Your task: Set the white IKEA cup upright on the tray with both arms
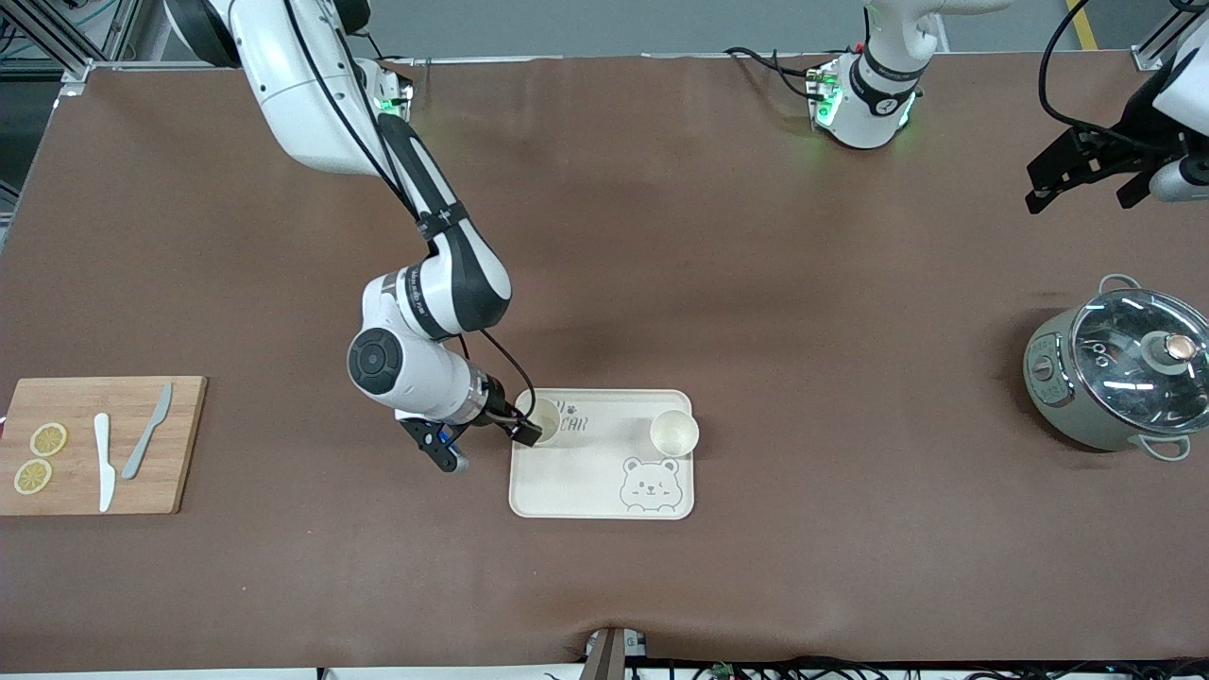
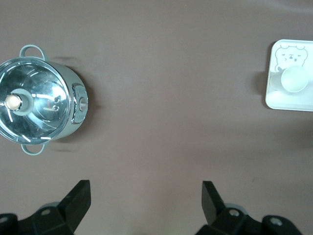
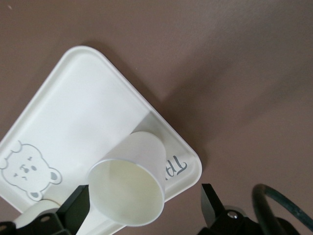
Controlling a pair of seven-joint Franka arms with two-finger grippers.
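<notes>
Brown matte covering (image 1: 718, 283) spanned the whole table, smooth apart from faint creases. On it lay the tray (image 1: 586, 482), flat, cream, rectangular with rounded corners and a grey bear drawing. Right gripper (image 1: 525, 422) sat low over the tray corner toward the right arm's end of the table, fingers spread apart on either side of a white cup (image 1: 543, 418); in the right wrist view the cup (image 3: 129, 188) stood upright on the tray with a gap to each finger, so released, not gripped. Its wall was smooth, tapered and slightly glossy. A second cup (image 1: 674, 433) stood upright at the tray edge toward the left arm's end. Left gripper (image 1: 1086, 178) waited high over bare table, well apart from the tray, jaws wide and empty. Beneath that end sat a grey-green pot (image 1: 1115, 375) with a glass lid, round and shiny.
</notes>
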